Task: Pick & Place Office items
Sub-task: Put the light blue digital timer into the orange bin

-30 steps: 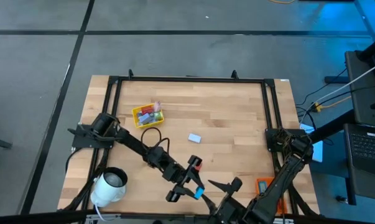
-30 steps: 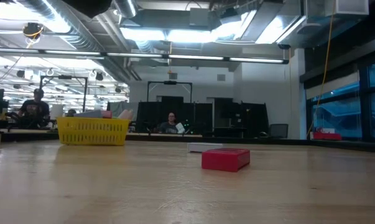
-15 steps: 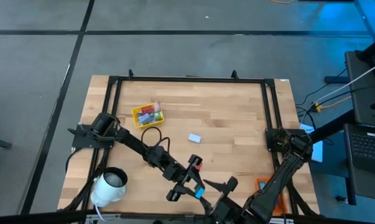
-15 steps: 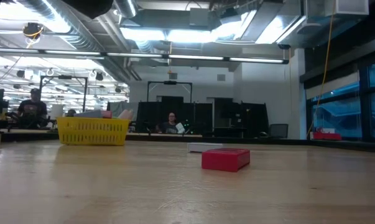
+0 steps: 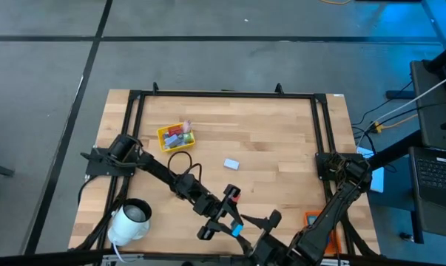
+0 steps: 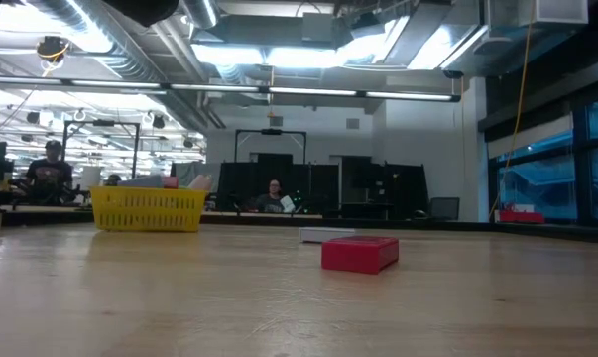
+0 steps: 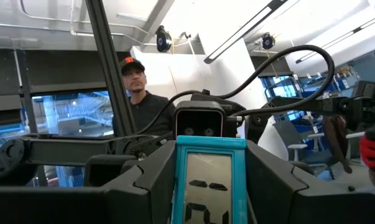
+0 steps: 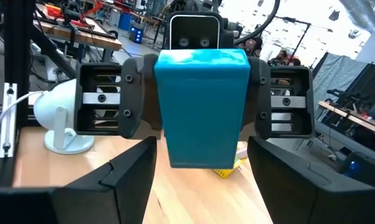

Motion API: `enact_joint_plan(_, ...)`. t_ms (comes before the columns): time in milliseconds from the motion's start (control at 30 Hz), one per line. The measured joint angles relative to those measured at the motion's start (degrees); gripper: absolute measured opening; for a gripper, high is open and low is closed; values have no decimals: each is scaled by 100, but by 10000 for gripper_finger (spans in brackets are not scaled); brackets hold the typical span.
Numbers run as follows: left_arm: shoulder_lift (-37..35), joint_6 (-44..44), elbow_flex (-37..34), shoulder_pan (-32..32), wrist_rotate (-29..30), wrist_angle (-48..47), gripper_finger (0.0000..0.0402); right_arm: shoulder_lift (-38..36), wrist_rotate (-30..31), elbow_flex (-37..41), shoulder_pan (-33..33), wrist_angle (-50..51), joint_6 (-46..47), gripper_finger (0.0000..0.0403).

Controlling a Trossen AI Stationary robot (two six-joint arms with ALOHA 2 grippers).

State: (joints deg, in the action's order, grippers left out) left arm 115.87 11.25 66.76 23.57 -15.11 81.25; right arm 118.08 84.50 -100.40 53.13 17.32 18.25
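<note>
- The yellow tray (image 5: 176, 137) sits in the upper left part of the wooden table (image 5: 282, 148) in the high view; it holds a small heap of office items (image 5: 180, 133) in red, pink and blue, too small to count. In the low view the same tray (image 6: 148, 209) stands at the left, with pieces poking above its rim.
- An orange tray (image 5: 313, 220) lies at the lower right edge of the table, partly under the right arm; what is in it I cannot tell.
- A light blue piece (image 5: 231, 164) lies alone near the table's centre.
- A red piece (image 5: 236, 195) lies just below it, close by the left arm; the low view shows it (image 6: 359, 253) flat on the wood.
- The left gripper (image 5: 230, 222), at the bottom centre, has its fingers clamped on a teal piece (image 8: 203, 106), seen face-on from the right wrist.
- The right gripper (image 5: 265, 222) faces it from just beside, fingers spread wide and holding nothing.
- A white lamp-like device stands at the lower left.
</note>
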Motion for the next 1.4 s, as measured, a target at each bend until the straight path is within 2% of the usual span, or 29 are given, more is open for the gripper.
enact_joint_plan(433,-2,0,4,19,0,1,161,-2,-309,0,-156,-77,-234,252)
enact_joint_plan(533,-2,0,4,39,0,7,162,-2,-308,0,-156,-162,-353,230)
enact_joint_plan(733,-4,7,7,41,-1,15,162,-2,-389,0,-152,-277,-550,158)
enact_joint_plan(867,-9,22,7,50,-2,21,162,-2,-393,0,-153,-351,-673,155)
enact_joint_plan(1167,-55,2,15,109,201,2,200,-2,118,0,32,-364,-722,159)
enact_joint_plan(1400,-468,312,-64,114,214,-278,230,-46,552,0,350,-353,-823,158)
